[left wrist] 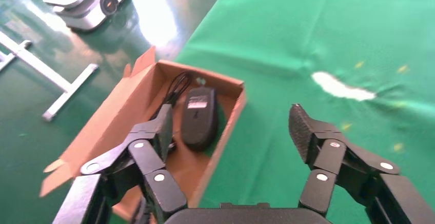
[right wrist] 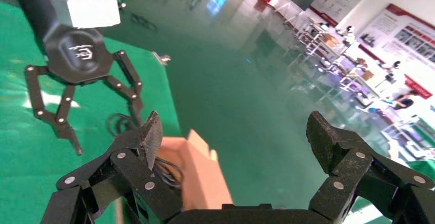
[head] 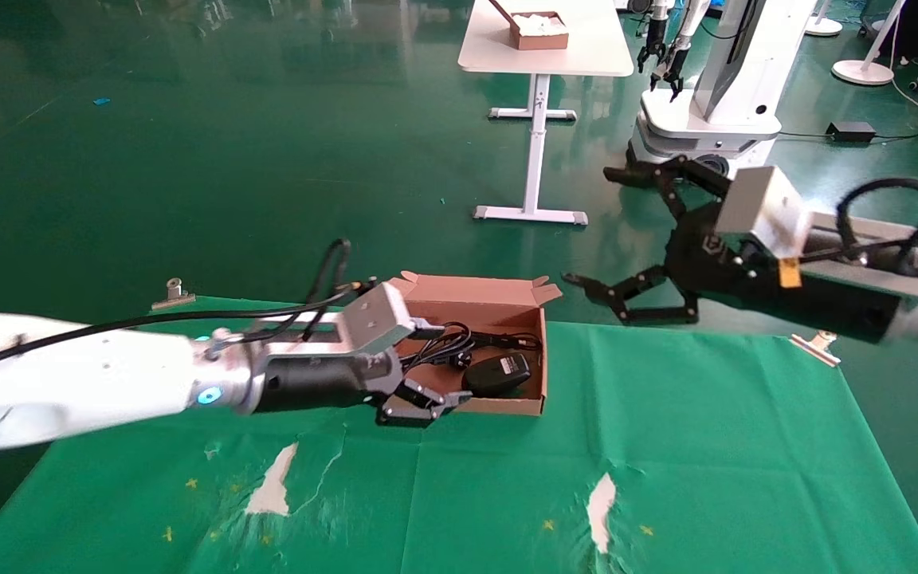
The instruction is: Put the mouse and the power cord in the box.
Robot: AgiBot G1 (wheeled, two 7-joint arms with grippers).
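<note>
The brown cardboard box [head: 475,300] lies open on the green cloth, its lid flap folded back. Inside it, the black mouse [head: 497,372] rests at the near right, and the looped power cord [head: 447,344] lies beside it. My left gripper [head: 433,367] is open at the box's left end, one finger over the inside and the other outside the near wall. The left wrist view shows the mouse [left wrist: 199,116] in the box [left wrist: 113,116] beyond the empty left gripper [left wrist: 231,119]. My right gripper [head: 590,227] hangs open and empty in the air, right of the box. The right gripper [right wrist: 234,124] looks out past the box [right wrist: 197,172].
The green cloth has white torn patches [head: 601,498] near the front, and metal clips [head: 816,347] at its far corners. Behind, on the floor, stand a white table [head: 578,56] carrying a small brown box [head: 539,30], and another robot [head: 714,96].
</note>
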